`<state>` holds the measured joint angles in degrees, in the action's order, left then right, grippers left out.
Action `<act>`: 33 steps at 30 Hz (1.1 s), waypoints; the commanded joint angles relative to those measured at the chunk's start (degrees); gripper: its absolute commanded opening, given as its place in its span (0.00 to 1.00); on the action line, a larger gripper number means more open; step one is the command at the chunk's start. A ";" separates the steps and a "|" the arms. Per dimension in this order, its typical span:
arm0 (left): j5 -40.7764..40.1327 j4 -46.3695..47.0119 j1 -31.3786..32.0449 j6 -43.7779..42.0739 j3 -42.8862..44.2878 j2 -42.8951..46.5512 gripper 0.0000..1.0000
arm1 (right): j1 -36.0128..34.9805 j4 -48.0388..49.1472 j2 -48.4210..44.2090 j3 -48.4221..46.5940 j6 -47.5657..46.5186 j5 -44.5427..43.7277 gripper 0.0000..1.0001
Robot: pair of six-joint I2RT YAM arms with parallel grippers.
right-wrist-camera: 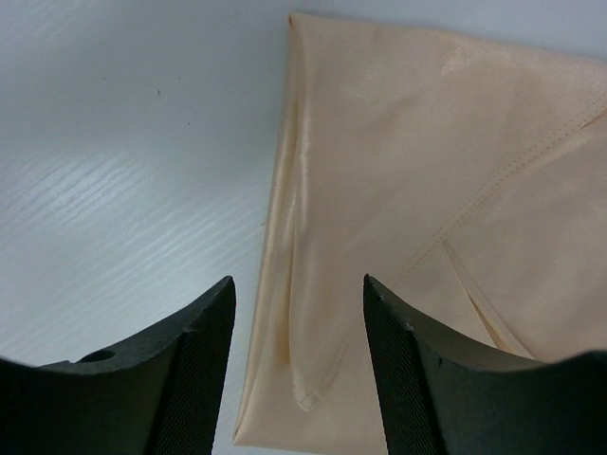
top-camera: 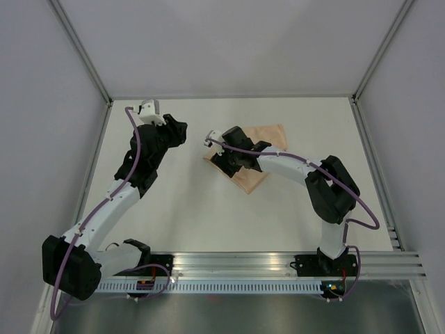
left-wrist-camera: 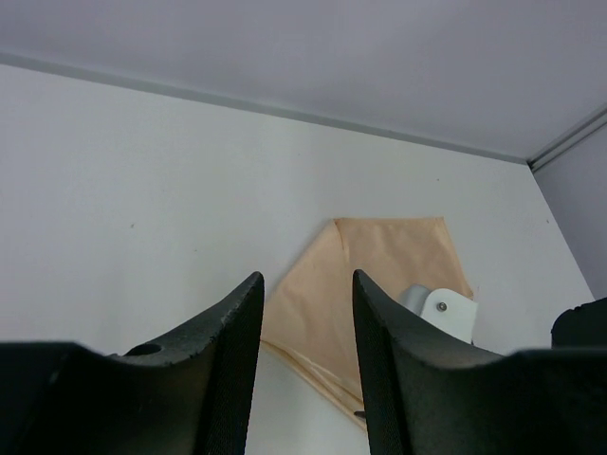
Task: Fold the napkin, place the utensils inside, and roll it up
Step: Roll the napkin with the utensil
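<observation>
Napkin (top-camera: 270, 137), one, left gripper (left-wrist-camera: 306, 280), right gripper (right-wrist-camera: 298, 284), both parted

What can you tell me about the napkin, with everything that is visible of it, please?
The napkin is thin peach-orange cloth with a slight sheen and a stitched hem. It lies flat on the white table, on the far half, folded over itself, with layered edges and soft creases along one side. The right gripper hangs open over that creased edge, its arm hiding part of the cloth from above; contact cannot be judged. The left gripper is open and apart from it.
</observation>
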<state>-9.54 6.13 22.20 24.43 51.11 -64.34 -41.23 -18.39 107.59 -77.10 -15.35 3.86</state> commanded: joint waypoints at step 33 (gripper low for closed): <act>3.74 -0.68 -2.16 0.19 -2.60 -0.53 0.48 | -3.94 5.38 8.34 1.86 0.68 -10.98 0.61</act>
<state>-6.92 4.80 20.32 24.43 48.88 -65.17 -44.88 -14.13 114.74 -75.96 -14.39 -5.15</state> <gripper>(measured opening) 0.481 0.616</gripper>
